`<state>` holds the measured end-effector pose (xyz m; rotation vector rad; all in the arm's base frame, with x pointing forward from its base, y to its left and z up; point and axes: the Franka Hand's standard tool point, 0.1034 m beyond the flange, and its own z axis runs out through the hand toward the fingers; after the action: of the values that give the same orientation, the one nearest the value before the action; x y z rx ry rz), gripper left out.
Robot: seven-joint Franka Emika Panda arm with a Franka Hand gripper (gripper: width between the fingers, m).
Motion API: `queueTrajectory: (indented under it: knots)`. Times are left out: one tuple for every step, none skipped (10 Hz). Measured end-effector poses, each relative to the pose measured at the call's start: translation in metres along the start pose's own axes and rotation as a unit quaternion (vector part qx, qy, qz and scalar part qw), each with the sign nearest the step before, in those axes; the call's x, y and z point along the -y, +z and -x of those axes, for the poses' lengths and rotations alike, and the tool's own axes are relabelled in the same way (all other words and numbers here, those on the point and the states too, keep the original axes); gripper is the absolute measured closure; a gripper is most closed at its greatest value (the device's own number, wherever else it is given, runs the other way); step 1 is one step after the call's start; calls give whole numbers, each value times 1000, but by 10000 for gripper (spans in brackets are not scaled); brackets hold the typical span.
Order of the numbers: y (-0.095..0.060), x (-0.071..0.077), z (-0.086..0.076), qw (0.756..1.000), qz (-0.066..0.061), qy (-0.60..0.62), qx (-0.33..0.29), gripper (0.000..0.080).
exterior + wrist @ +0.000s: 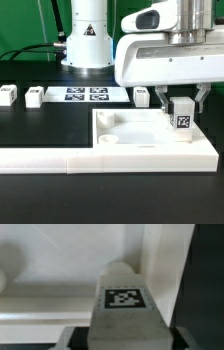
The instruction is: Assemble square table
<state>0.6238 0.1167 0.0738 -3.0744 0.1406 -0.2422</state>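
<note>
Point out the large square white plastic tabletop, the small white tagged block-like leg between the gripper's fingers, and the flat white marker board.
tabletop (132,134), exterior view, bare inner surface.
leg (183,122), exterior view, its tagged face.
marker board (85,96), exterior view, middle, among its tags.

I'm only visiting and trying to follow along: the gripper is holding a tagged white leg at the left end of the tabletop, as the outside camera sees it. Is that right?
Not quite. The gripper does hold a tagged white leg, but at the right end of the tabletop, not the left. The exterior view shows it.
</note>
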Motion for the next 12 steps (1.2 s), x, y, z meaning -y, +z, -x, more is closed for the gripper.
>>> queueTrajectory:
  knots:
    - [0, 0, 0, 1000, 0, 29, 0, 509]
    - [0, -1, 0, 997, 0, 80, 0, 509]
    - [0, -1, 1, 991, 3, 137, 0, 508]
    - [0, -1, 1, 982, 6, 190, -1, 508]
    - [0, -1, 1, 973, 9, 230, -1, 508]
    - [0, -2, 2, 957, 10, 291, 0, 508]
    - [1, -3, 2, 942, 8, 335, 3, 508]
    - [1, -4, 2, 930, 5, 367, 6, 508]
    - [1, -5, 1, 918, 2, 396, 7, 508]
    - [1, -5, 2, 907, 1, 420, 9, 508]
    - [1, -5, 2, 904, 1, 427, 9, 508]
    - [1, -5, 2, 909, 1, 417, 9, 508]
